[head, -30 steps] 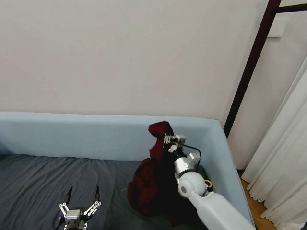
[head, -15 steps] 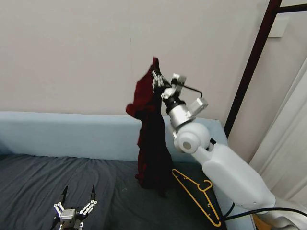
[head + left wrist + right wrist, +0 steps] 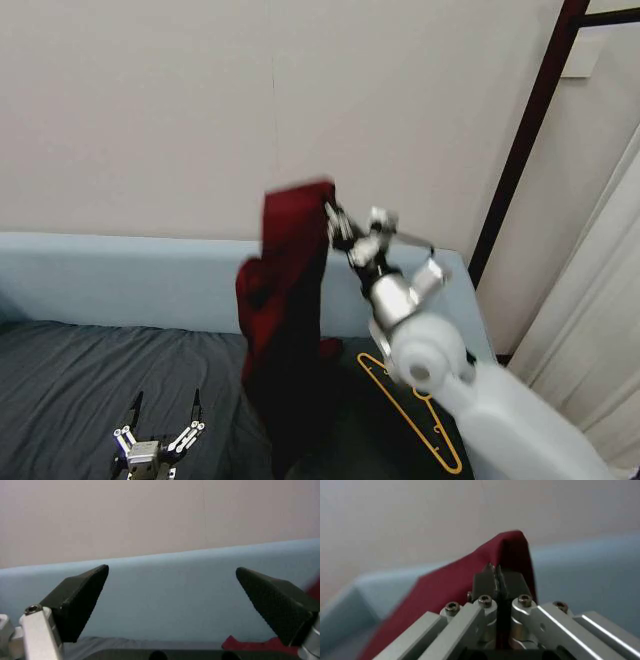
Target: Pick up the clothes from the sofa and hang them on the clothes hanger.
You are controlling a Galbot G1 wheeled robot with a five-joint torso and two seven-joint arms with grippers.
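Red garment (image 3: 288,300): hangs in the air in front of the sofa's backrest, pinched at its top edge. Its folds drop toward the seat, and whether the hem touches it cannot be told.
Right gripper (image 3: 333,214): raised over the sofa's right end, fingers clamped tight on the garment's upper edge. The wrist view shows the pads pressed together with red cloth between them.
Left gripper (image 3: 160,428): low over the seat cushion, well apart from the garment, fingers spread wide and holding nothing.
Sofa (image 3: 120,280): pale blue backrest and arm, with a dark grey seat cushion (image 3: 70,380).
Yellow hanger (image 3: 412,415): lies on the seat near the sofa's right arm, just beside the hanging cloth.
Dark pole (image 3: 520,140): stands to the right of the sofa, by the wall.
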